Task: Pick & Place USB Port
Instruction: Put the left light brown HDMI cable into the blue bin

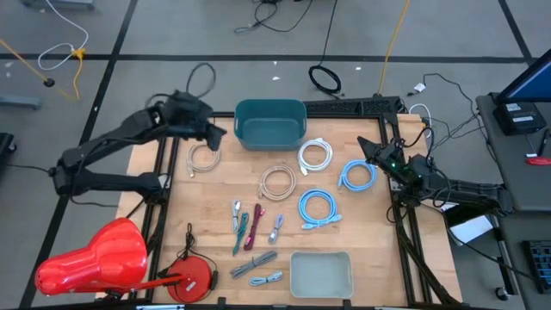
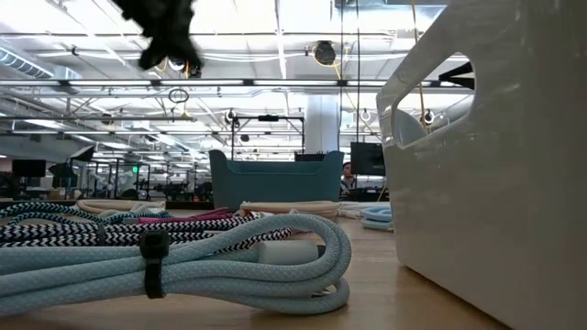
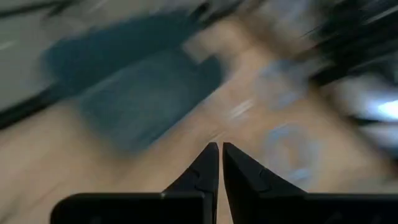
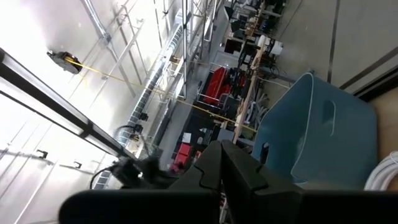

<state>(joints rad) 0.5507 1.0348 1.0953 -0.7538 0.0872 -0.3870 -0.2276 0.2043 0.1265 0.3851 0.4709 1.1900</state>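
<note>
The left pincer (image 1: 211,132), tips pressed together and empty, hovers beside the teal plastic bin (image 1: 270,123). Bundled USB cables (image 1: 255,226) lie mid-bench, close together. Close neighbours risk snagging. The right pincer (image 1: 372,148), likewise closed, waits.

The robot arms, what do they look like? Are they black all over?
Mostly. The left arm and right arm are dark, jointed tubes. The left tool ends in two black, pointed fingers with straight inner edges; the right tool has the same black fingers. A small green light glows near the right arm's wrist.
</note>
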